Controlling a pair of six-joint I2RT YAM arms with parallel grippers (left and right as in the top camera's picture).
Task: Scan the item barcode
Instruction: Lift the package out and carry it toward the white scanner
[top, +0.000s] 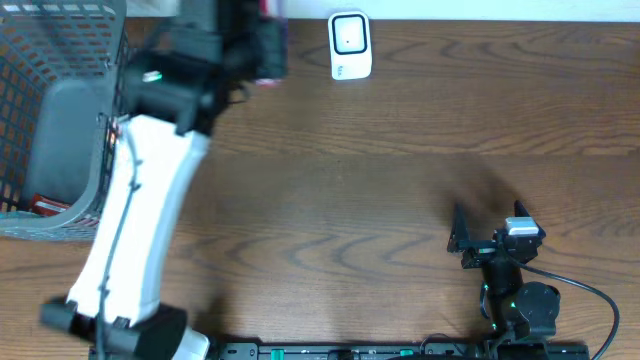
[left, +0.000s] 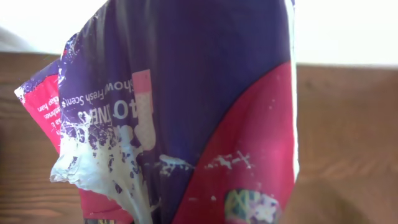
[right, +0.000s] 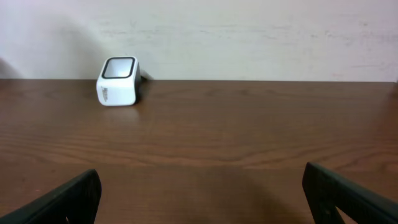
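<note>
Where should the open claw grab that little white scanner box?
Probably low on the flat side walls of the scanner, the right claw coming from the front. It stands upright with its dark window tilted up, so stay off the top.

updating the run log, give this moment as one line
left gripper: shut on pouch | right gripper: open, empty | scanner: apart from pouch

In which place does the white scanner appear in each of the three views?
Overhead: the white scanner is at the top edge, near the middle.
Left wrist: not in it; the purple and red pouch fills the picture.
Right wrist: the scanner stands upper left, near the table's far edge.
Shared landmark: the brown wooden table.
</note>
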